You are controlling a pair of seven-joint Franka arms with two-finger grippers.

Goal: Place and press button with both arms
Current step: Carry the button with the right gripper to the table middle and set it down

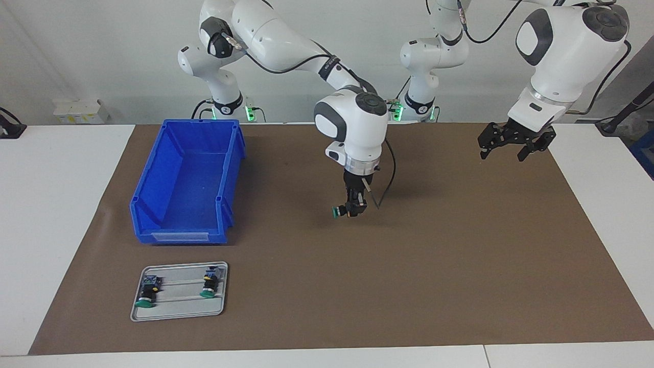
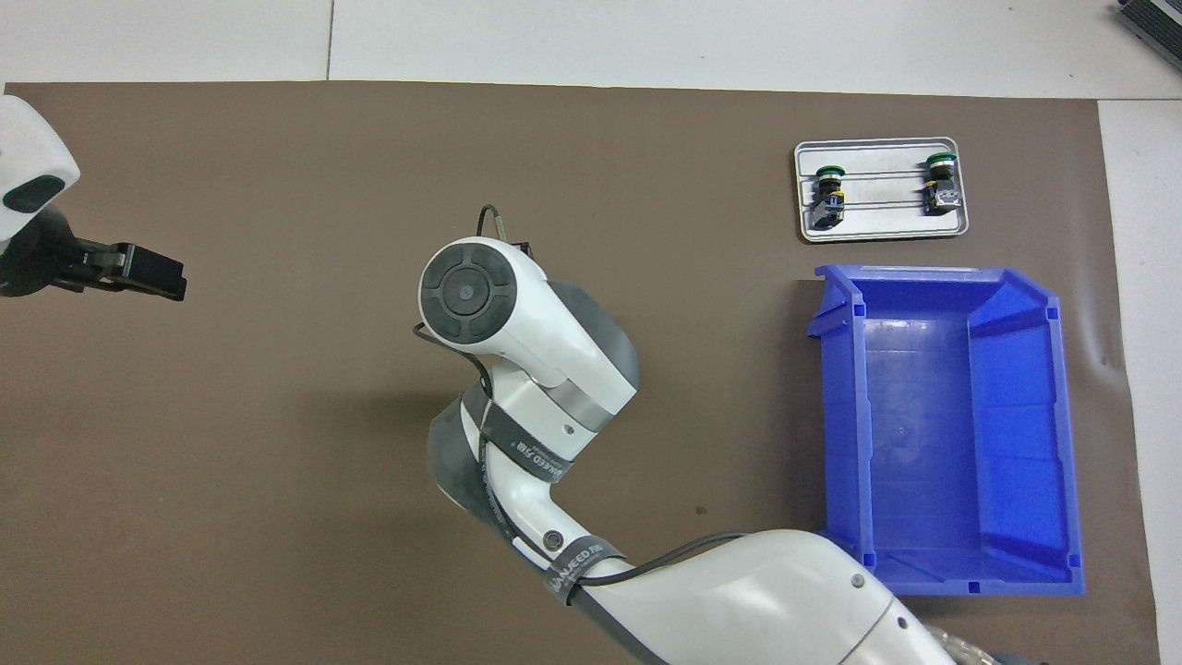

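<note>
Two grippers noted: right gripper (image 1: 351, 208) clenched on the green-capped black push-button (image 1: 338, 211) above brown mat (image 1: 460, 255); left gripper (image 1: 513, 145) spread wide, empty.

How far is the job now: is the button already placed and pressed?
Done: the right gripper has picked a button and is shut on it above the middle of the brown mat. In hand: carrying it; it is not yet set down. Left: placing it on the mat and pressing it. The left gripper waits open over the left end of the mat. Two more buttons lie on the tray, beside the empty blue bin.
</note>
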